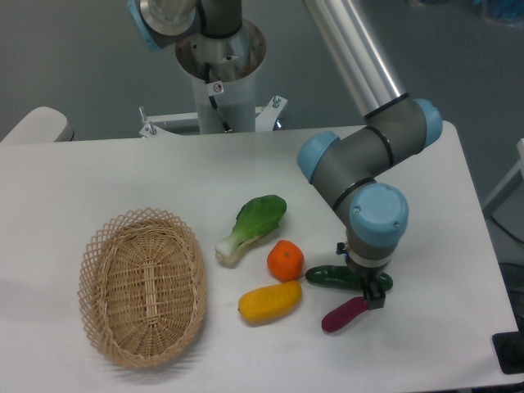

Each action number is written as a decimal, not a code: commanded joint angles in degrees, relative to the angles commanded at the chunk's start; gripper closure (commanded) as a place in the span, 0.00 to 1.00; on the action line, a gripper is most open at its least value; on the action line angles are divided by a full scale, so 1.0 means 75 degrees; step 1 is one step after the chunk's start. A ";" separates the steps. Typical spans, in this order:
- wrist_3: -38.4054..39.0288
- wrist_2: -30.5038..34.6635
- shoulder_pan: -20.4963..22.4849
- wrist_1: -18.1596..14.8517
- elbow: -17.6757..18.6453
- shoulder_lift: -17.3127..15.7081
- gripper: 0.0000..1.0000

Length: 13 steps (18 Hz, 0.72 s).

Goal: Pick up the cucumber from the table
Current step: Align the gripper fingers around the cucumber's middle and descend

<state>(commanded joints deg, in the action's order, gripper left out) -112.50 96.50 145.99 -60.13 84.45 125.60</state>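
Note:
The dark green cucumber (327, 277) lies on the white table (123, 172) at the front right, pointing left to right. My gripper (368, 286) points down onto its right half. The wrist hides most of the fingers. One dark fingertip (374, 293) shows on the near side of the cucumber. The cucumber rests on the table. The jaws stand wide open.
A purple oblong (344, 315) lies just in front of the cucumber, close to the fingertip. An orange (285, 260) sits just left of the cucumber, with a yellow fruit (270, 302), a bok choy (252, 228) and a wicker basket (86, 278) further left.

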 joint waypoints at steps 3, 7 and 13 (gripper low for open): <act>0.0011 0.0012 -0.0023 0.0317 0.0212 0.0000 0.00; -0.0012 0.0012 -0.0105 0.0318 0.0341 -0.0024 0.00; 0.0011 0.0012 -0.0223 0.0341 0.0388 0.0023 0.14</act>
<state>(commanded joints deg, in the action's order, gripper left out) -112.41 96.59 144.32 -57.57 87.36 125.77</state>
